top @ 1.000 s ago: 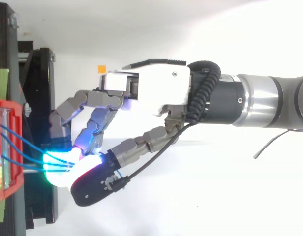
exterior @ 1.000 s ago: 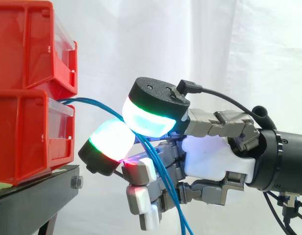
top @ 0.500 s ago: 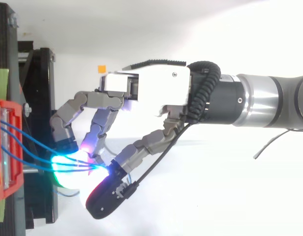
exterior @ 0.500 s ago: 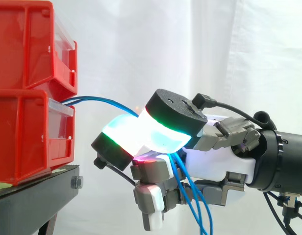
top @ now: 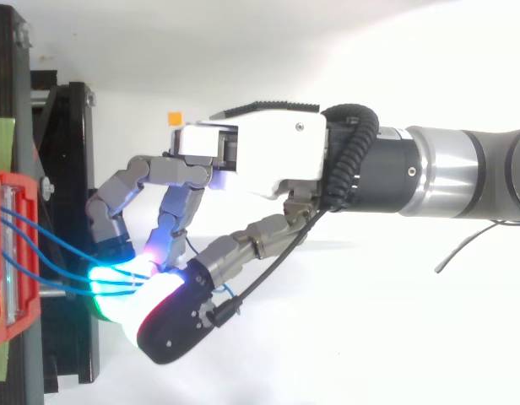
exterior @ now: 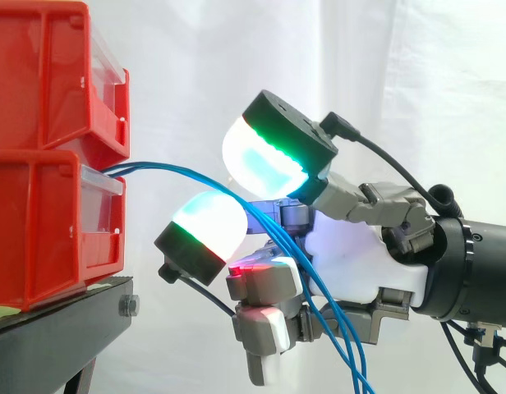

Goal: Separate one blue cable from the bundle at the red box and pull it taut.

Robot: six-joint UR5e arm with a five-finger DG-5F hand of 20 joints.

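Several thin blue cables [exterior: 167,171] leave the front of the lower red box [exterior: 52,226] and run right in a shallow arc. They pass between the glowing thumb pad [exterior: 265,160] and a glowing finger pad [exterior: 205,230] of my hand [exterior: 351,263], then drop steeply past the curled lower fingers [exterior: 265,283]. In the top view the cables [top: 49,253] fan out from the box [top: 7,253] and meet at the pads [top: 121,283]. The thumb stands higher than the finger pad with a narrow gap between them. The bundle stays together, and my hand [top: 260,156] is curled round it.
A second red box [exterior: 48,78] is stacked on the lower one, both on a black stand [exterior: 64,316]. The white curtain [exterior: 360,82] hangs behind. The arm [top: 463,173] comes in from the right.
The thumb pad has lifted up and off the finger pad it was pressed against. The cables now hang less steeply below the hand. The wrist and arm have stayed in place.
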